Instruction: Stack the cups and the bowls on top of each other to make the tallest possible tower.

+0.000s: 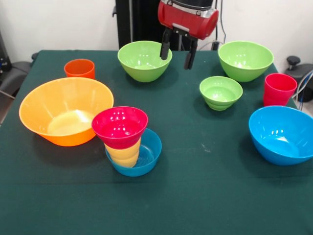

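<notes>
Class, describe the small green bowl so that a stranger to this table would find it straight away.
Start at the big blue bowl at the table's right edge in the front view. Up and to its left, beside the red cup, sits the small green bowl. It is far smaller than the two big green bowls behind it.

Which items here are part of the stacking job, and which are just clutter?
Job:
- tower: red bowl on yellow cup in small blue bowl
- orange bowl
- two big green bowls
- small green bowl
- big blue bowl
- orange cup
- red cup
- gripper, open, empty

Clutter:
- nothing on the table; only cables off its edge
</notes>
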`<state>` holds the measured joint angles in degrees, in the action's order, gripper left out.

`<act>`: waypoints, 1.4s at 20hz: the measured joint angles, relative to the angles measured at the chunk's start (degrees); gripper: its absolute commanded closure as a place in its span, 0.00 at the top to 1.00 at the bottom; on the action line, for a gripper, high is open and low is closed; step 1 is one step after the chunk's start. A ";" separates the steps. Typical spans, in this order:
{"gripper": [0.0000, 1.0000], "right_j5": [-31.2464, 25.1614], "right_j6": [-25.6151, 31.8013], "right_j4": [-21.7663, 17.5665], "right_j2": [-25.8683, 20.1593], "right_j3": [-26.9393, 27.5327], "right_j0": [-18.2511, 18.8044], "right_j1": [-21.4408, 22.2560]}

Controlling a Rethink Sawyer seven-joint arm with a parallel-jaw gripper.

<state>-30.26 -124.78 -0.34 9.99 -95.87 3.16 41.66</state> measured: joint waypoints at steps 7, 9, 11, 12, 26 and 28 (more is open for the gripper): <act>1.00 5.46 0.00 -0.45 -0.29 -8.20 1.33 -0.06; 1.00 6.89 0.00 -0.95 -0.27 -9.77 1.54 -0.45; 1.00 8.47 0.00 -1.62 -0.26 -11.28 1.54 -1.13; 1.00 9.02 0.00 -1.99 -0.21 -11.83 1.52 -1.44; 1.00 13.03 0.00 -4.53 -0.27 -16.64 3.95 -5.29; 1.00 13.04 0.00 -4.52 -0.19 -17.15 3.70 -5.65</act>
<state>-17.22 -124.78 -4.86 9.80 -113.02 6.86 36.01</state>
